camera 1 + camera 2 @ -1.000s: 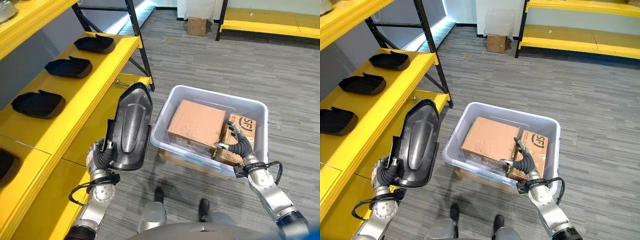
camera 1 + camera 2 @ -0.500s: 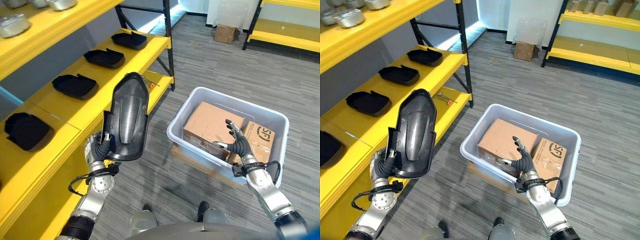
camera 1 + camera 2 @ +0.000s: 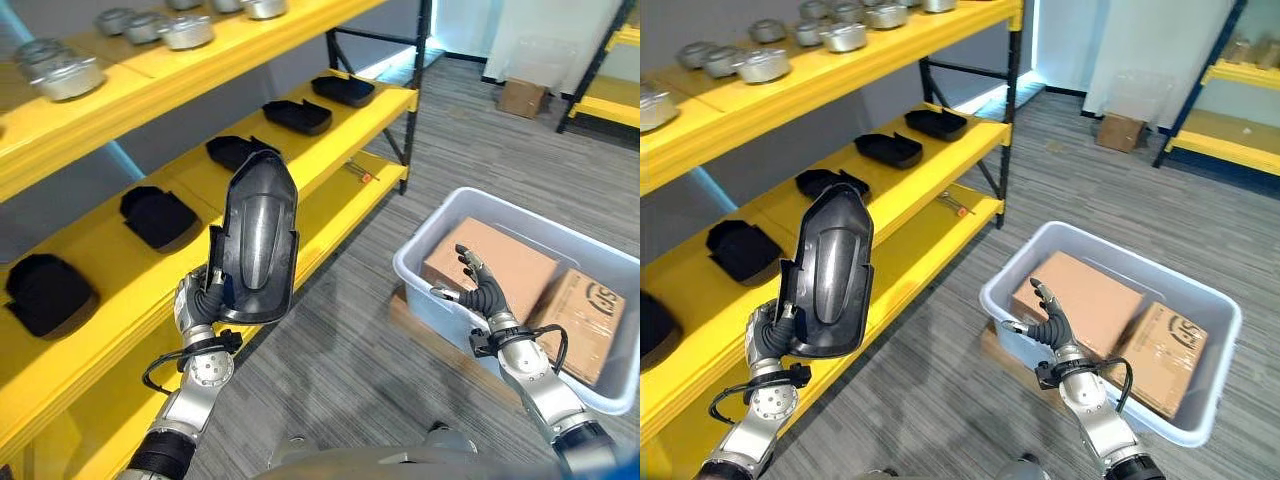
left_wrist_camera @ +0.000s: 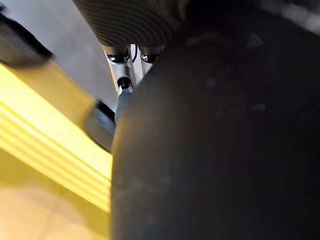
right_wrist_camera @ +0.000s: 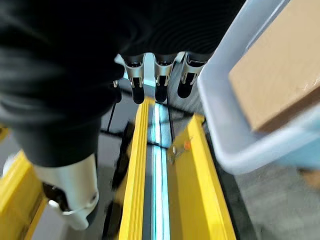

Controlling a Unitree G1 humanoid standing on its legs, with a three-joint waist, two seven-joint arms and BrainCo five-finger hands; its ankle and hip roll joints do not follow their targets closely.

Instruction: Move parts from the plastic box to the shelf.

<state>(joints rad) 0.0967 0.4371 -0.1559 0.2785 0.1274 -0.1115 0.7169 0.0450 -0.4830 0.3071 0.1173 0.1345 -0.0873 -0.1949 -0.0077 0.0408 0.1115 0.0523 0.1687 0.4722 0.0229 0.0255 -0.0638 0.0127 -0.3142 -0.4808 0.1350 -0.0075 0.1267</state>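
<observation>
Holding a long dark moulded plastic shell part (image 3: 255, 240) upright by its lower end, the left hand (image 3: 203, 300) has its fingers curled round the left side rim near the bottom, so the bulk of the piece stands up above the grip. It hangs in the air between the pale grey plastic box (image 3: 428, 268) and the yellow steel shelf (image 3: 150, 270), nearer the shelf, over the grey striped floor (image 3: 340, 350). Looks stiff and hollow, glossy on the domed face, probably light for its length; gripped so low it would likely lever about if swung quickly, and the smooth skin could slip. The ribbed rim where the fingers sit now seems the surest hold. Similar black shell parts (image 3: 158, 214) lie in a row along the middle shelf board, well apart from each other, with bare yellow gaps between them; one of those gaps is likely where this one belongs. Silver metal castings (image 3: 766, 64) sit on the board above. The right hand (image 3: 482, 292) is over the near edge of the box, fingers spread and relaxed, empty. Two brown cardboard cartons (image 3: 490, 268) lie in the box; no further loose parts are visible among them from here.
</observation>
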